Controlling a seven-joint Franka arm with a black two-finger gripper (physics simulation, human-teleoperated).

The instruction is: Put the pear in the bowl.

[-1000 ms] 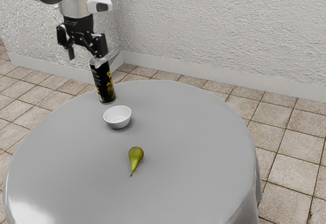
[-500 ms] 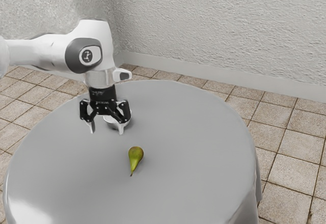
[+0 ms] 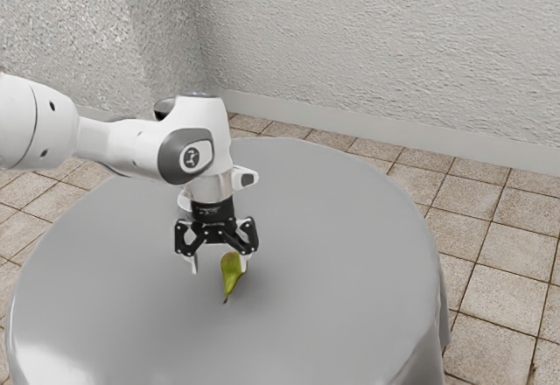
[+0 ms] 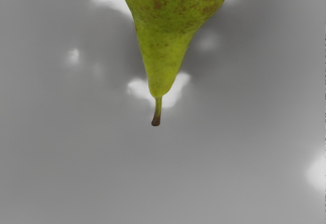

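Note:
The black gripper (image 3: pixel 219 269) is low over the table in the exterior view, its two fingers spread wide open. The green pear (image 3: pixel 231 273) lies on the table at the fingers, close to the finger on the exterior view's right; a gap separates it from the other finger. In the wrist view the pear (image 4: pixel 165 40) shows its speckled body and its narrow neck with a brown stem. Behind the hand, a sliver of the white bowl (image 3: pixel 183 202) shows; the arm hides the rest of it.
The round table with a grey cloth (image 3: pixel 350 254) extends around the pear, its edge curving at the exterior view's right. A textured wall (image 3: pixel 376 52) stands beyond the tiled floor (image 3: pixel 499 262).
My hand has come down from above the far part of the table, past the bowl, to the pear. The arm now covers the dark can and most of the bowl. The pear has not visibly moved.

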